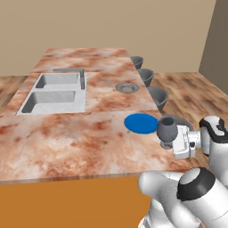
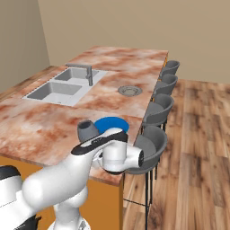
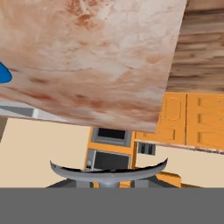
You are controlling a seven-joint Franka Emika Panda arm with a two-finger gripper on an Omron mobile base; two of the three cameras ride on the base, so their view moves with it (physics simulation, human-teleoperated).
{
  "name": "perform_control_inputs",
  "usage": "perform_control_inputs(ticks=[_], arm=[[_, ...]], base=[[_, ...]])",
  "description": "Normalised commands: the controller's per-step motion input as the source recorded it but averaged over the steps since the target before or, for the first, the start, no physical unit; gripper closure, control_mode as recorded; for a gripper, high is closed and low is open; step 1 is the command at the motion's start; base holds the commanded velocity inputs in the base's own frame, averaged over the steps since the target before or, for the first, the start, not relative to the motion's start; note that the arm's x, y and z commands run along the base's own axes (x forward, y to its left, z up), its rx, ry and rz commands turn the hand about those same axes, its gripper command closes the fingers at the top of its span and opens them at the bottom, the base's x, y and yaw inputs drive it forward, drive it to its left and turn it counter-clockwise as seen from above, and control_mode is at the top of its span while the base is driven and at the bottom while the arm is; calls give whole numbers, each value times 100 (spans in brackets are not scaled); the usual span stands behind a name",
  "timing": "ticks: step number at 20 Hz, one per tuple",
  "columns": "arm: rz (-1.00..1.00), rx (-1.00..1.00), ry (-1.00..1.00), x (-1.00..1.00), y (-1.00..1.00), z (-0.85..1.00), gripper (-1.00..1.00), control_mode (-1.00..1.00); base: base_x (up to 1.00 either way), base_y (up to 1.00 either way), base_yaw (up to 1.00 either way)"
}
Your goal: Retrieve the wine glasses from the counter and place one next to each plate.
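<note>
Counter [image 1: 67, 142]: polished marbled stone, reddish-brown and cream, over orange wooden fronts. Sink [image 1: 55, 93]: matt grey metal. Blue plate [image 1: 141, 123]: plain, smooth, even finish. Wine glass [image 1: 166, 129] at my tool [image 1: 171, 137]: dark grey-blue, opaque, matt. Floor [image 2: 197, 134]: wood planks, visible grain.

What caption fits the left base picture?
Gripper holds a wine glass beside the blue plate on the counter.

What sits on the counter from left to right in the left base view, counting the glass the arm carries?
Double sink → faucet → grey ringed plate → blue plate → wine glass, held at the counter's right edge.
</note>
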Motion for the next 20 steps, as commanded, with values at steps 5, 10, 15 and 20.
perform_control_inputs(ticks=[5, 10, 15, 20], arm=[[6, 0, 2, 36, 1, -17, 100, -100], [7, 0, 0, 34, 0, -16, 100, -100], [6, 0, 0, 26, 0, -16, 100, -100], [5, 0, 0, 26, 0, -13, 100, -100]], base=[[0, 0, 0], [0, 0, 0], [0, 0, 0], [0, 0, 0]])
